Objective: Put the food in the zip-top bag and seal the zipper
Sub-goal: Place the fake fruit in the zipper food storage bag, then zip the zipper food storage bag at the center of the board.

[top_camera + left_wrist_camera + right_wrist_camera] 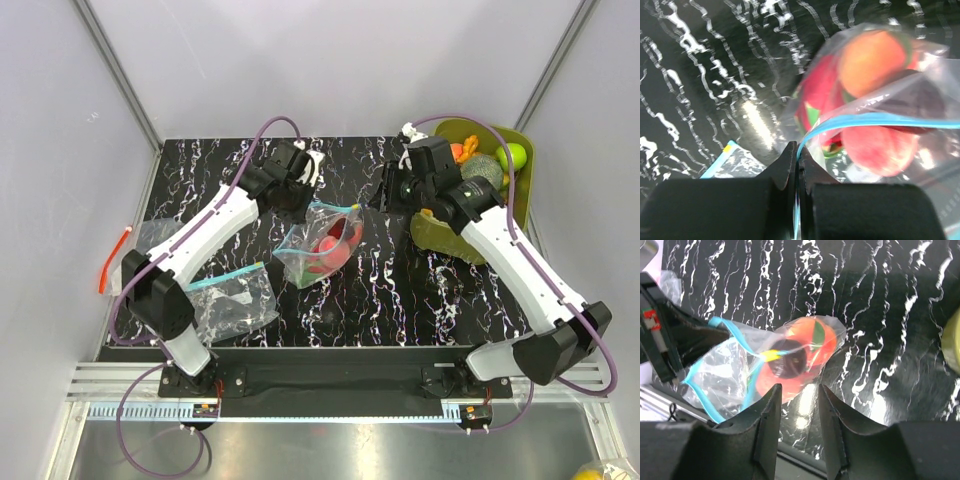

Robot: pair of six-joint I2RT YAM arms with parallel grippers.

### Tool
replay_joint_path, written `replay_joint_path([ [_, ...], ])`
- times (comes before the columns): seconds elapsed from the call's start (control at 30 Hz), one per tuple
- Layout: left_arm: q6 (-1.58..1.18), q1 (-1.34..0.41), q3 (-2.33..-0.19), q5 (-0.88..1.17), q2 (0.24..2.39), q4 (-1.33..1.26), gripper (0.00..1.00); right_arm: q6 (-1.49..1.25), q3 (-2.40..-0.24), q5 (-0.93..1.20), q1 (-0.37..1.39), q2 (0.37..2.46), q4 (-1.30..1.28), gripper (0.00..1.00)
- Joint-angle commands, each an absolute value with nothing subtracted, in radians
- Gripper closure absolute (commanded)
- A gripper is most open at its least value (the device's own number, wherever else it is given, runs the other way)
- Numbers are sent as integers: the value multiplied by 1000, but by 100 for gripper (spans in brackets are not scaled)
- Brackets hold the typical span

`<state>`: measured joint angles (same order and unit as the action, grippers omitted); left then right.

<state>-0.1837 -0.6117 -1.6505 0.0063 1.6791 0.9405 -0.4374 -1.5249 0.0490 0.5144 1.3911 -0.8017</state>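
Note:
The zip-top bag [318, 247] hangs tilted over the middle of the table with red and orange food [330, 248] inside. My left gripper [303, 195] is shut on the zipper [860, 120] at the bag's mouth edge and holds it up; the left wrist view shows the blue-green strip pinched between the jaws [800, 152], with an orange fruit [872, 60] and a red one [880, 147] behind the plastic. My right gripper [383, 190] is open and empty, just right of the bag. In the right wrist view [797, 390] it hovers above the table near the bag [735, 365] and the food [800, 357].
An olive-green tub [525, 150] with more toy food [488, 165] stands at the back right. A second clear bag with a blue-green strip [235, 300] lies front left. A clear bag [150, 235] with an orange-red strip [113, 260] lies at the left edge.

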Motion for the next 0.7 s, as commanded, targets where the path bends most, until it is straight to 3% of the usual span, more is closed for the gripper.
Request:
replay_joint_path([
  [0.0, -155, -597, -1603, -61, 1611, 855, 100, -318, -1482, 179, 488, 1407, -675, 58],
  [0.13, -158, -594, -1488, -68, 1524, 717, 100, -151, -1398, 341, 476, 1469, -548, 45],
  [0.33, -149, -594, -1385, -77, 1438, 603, 100, -159, -1322, 645, 391, 1535, -323, 29],
  [0.53, -137, -594, -1379, -52, 1416, 610, 100, -193, -1242, 892, 313, 1558, -144, 30],
  [0.67, -111, -595, -1385, -25, 1402, 618, 100, -187, -1234, 925, 314, 1591, -57, 33],
])
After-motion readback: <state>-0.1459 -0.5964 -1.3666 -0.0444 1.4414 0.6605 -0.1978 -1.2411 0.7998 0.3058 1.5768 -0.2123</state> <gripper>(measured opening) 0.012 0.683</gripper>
